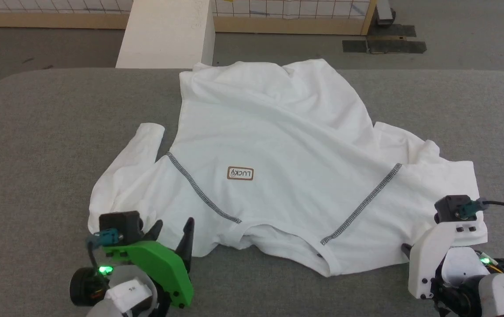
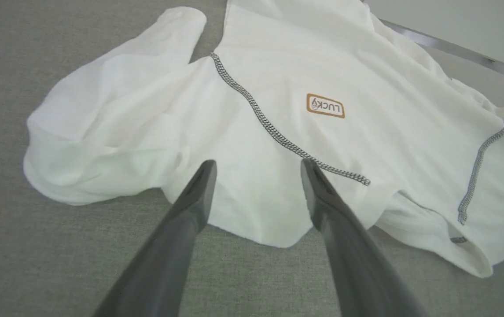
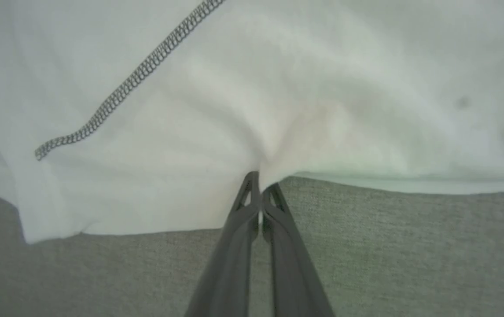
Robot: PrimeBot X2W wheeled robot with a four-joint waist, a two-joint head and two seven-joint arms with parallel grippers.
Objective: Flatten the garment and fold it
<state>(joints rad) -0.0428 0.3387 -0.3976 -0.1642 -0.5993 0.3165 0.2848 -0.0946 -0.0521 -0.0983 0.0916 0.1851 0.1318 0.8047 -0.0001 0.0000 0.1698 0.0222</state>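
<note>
Grey fabric tabletop [image 1: 36, 132] under white garment [image 1: 278, 132]

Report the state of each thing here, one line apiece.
shirt, unfolded and wrinkled, lying spread on the table
left tool, open, at the shirt's near edge, gripping nothing
right tool, shut on the shirt's edge, fabric puckered at its tips

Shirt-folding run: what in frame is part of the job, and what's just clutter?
Job:
- garment, spread on the table
- right gripper, shut on its near edge
- left gripper, open at its near edge

Lying about:
- white box
- wooden-framed mesh fence
- dark floor plates
</note>
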